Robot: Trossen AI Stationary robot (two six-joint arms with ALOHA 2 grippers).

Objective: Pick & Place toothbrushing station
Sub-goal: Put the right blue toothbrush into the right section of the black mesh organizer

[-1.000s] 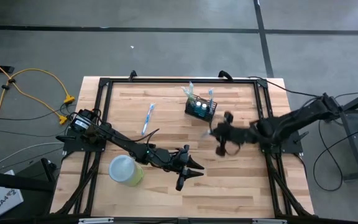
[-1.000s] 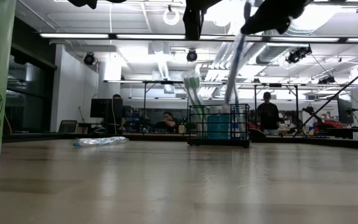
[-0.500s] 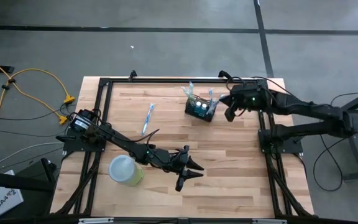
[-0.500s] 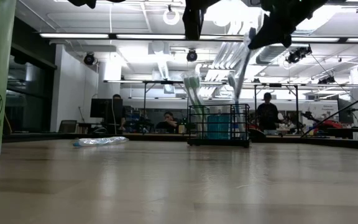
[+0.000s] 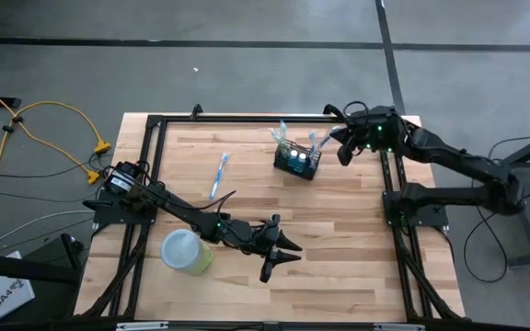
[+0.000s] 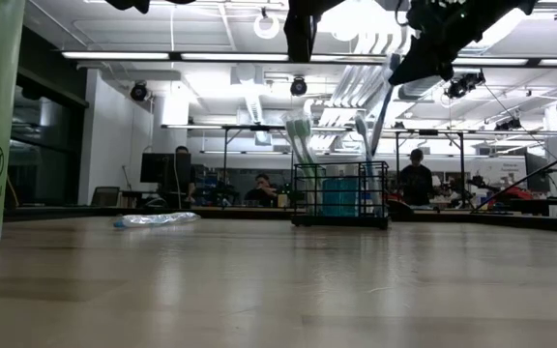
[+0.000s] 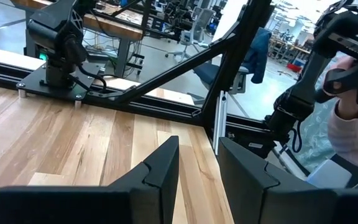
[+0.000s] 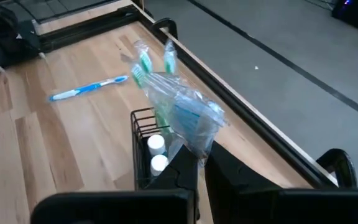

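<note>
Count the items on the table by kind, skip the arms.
Black wire-mesh caddy: 1
Light-green cup: 1
Loose blue toothbrush: 1
Wrapped toothbrush packs: 4, two green and one bluish standing in the caddy and another bluish pack pinched by the right gripper
White caps inside the caddy: 2
Total: 9

Two dark jointed arms (black cabling), green indicator light

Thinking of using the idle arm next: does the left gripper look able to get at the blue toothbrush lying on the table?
Probably yes. The blue toothbrush lies alone on bare wood on the left gripper's side; the green cup stands beside that arm, not between them.
</note>
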